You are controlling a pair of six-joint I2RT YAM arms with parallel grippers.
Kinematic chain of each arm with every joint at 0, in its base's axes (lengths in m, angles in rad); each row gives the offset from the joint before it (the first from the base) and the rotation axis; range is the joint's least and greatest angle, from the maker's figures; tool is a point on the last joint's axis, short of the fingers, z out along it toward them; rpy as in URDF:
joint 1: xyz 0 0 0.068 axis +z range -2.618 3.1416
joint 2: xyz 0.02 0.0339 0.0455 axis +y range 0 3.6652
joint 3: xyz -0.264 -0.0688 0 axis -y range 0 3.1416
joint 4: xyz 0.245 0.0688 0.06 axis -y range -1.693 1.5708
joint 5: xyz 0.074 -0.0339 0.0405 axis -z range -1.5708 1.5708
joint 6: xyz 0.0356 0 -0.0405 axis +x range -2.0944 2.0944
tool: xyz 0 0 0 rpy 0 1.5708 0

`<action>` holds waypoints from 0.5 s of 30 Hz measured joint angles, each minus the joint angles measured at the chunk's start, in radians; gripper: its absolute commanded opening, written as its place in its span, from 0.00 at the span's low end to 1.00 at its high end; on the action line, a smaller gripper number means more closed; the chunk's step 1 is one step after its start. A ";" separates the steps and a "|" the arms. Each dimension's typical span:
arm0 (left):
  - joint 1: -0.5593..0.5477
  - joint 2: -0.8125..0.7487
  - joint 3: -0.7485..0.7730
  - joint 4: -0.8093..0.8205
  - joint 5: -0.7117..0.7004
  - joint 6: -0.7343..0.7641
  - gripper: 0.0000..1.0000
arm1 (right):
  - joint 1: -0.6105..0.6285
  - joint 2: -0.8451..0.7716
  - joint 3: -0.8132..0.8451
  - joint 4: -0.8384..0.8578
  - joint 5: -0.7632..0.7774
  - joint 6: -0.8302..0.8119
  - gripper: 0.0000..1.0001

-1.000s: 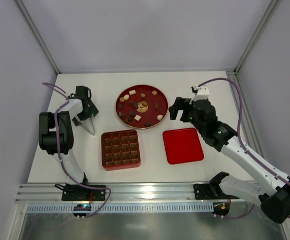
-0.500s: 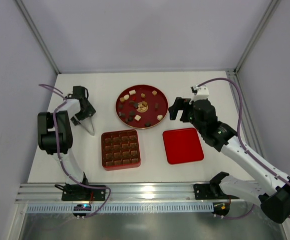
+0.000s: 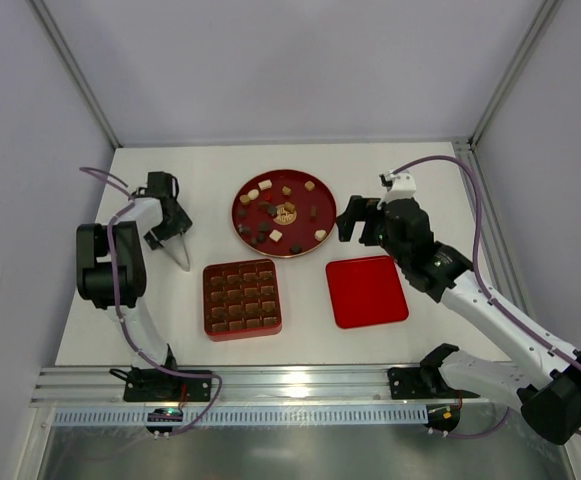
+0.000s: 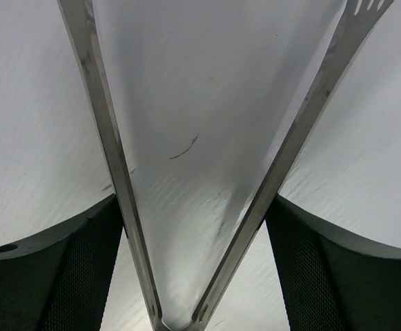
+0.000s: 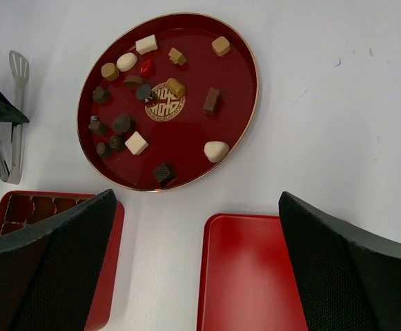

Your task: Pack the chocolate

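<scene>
Leftward by a touch, the left gripper (image 3: 173, 226) has drifted away from the round red plate (image 5: 238, 103); the right arm has barely stirred. That left gripper is clamped on metal tongs (image 3: 180, 253), whose arms splay apart with nothing between them, left of the plate. The right gripper (image 3: 350, 220) hovers just right of the plate, fingers wide apart and empty. The chocolate (image 5: 176, 87) lies scattered on the plate. On the plate's near side sit the grid tray (image 3: 242, 327) and the flat lid (image 3: 367, 291), side by side. Whether the cells are filled I cannot tell. Much looks left: these pieces, then the lid. The left arm is folded tight, wrist down; the right reaches out diagonally.
</scene>
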 measured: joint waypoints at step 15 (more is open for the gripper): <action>-0.013 -0.068 -0.091 0.018 -0.001 -0.011 0.88 | 0.000 0.009 0.000 -0.009 -0.003 0.001 1.00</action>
